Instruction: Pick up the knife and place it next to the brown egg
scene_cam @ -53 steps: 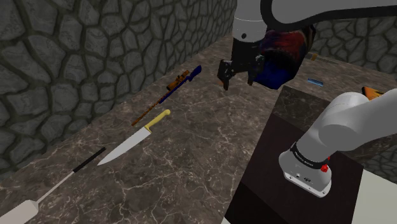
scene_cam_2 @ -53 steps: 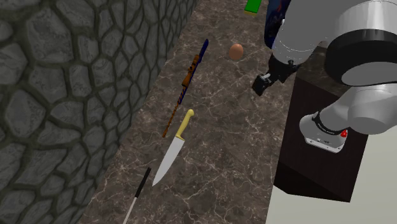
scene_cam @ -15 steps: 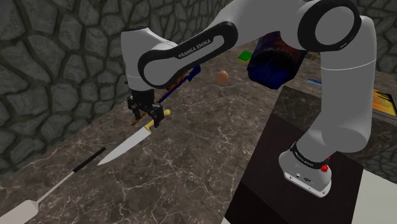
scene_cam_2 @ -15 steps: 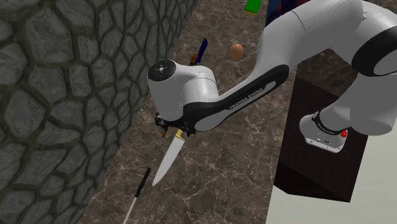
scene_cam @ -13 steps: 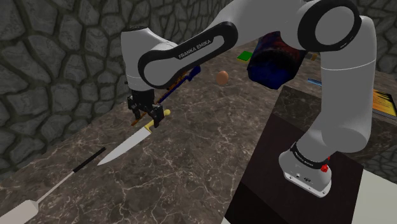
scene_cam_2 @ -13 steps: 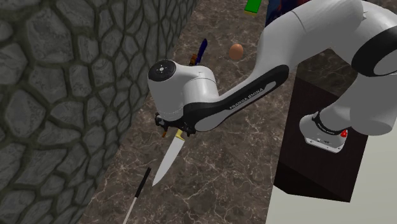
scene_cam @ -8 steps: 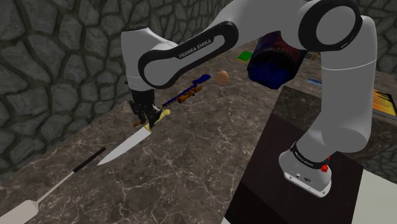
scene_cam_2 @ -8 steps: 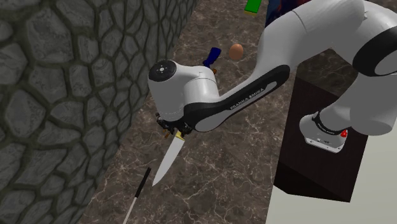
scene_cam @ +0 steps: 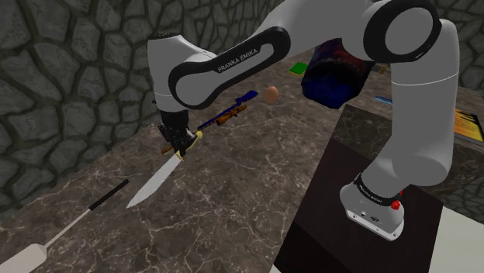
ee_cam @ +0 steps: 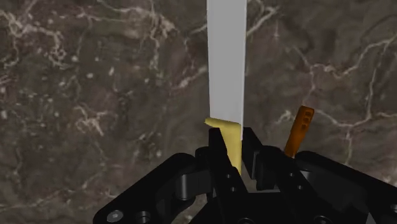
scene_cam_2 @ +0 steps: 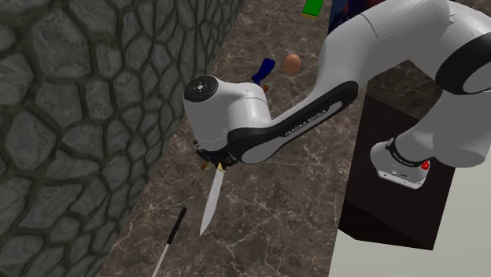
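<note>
The work surface is a dark brown marble counter (scene_cam: 233,194) with pale veins. It runs along a wall (scene_cam: 70,70) of rough grey stones. The stand (scene_cam: 341,217), a dark box, sits at the lower right of the shoulder view.

The gripper (scene_cam: 180,147) is down at the counter, close to the wall, with its jaws pinched on the yellow handle of the knife (scene_cam: 153,182). In the wrist view the fingers (ee_cam: 216,149) clasp the handle from both sides, and the grey blade of the knife (ee_cam: 226,63) runs straight out from the gripper (ee_cam: 234,146) over the marble. It is not clear whether the tip touches the counter. The brown egg (scene_cam: 271,95) lies well apart from the knife, farther along the counter.

A long tool (scene_cam: 229,114), blue and orange, lies between the gripper and the egg. A spatula (scene_cam: 107,196) with a black handle lies just beyond the knife's tip.

Half a second earlier the blade lay at a flatter slant. In the second exterior view the knife (scene_cam_2: 210,201) now points more nearly straight down from the gripper (scene_cam_2: 212,163), away from the egg (scene_cam_2: 292,64). A second ago the fingers stood apart on either side of the handle, and the long tool (scene_cam_2: 263,69) lay along the wall.
</note>
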`<state>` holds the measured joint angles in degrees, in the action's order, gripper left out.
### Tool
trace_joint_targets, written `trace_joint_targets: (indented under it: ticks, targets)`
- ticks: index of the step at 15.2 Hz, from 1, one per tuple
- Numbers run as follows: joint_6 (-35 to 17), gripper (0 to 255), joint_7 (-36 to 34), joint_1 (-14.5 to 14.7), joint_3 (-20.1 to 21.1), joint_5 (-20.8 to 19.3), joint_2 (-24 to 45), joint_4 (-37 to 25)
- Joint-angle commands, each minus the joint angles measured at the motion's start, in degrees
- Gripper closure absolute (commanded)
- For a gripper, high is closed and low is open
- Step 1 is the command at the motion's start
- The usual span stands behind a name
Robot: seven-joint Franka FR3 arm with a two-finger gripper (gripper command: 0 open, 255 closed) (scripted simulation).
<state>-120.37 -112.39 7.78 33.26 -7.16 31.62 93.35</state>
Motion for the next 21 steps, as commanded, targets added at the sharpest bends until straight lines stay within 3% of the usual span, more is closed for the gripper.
trace_joint_targets:
  ticks: [1, 21]
  targets:
    - [0.62, 255, 0.02, -0.01, -0.09, 0.0, 0.18, -0.4]
    - [13.67, 255, -0.09, -0.4, 1.64, 2.41, -4.52, -9.37]
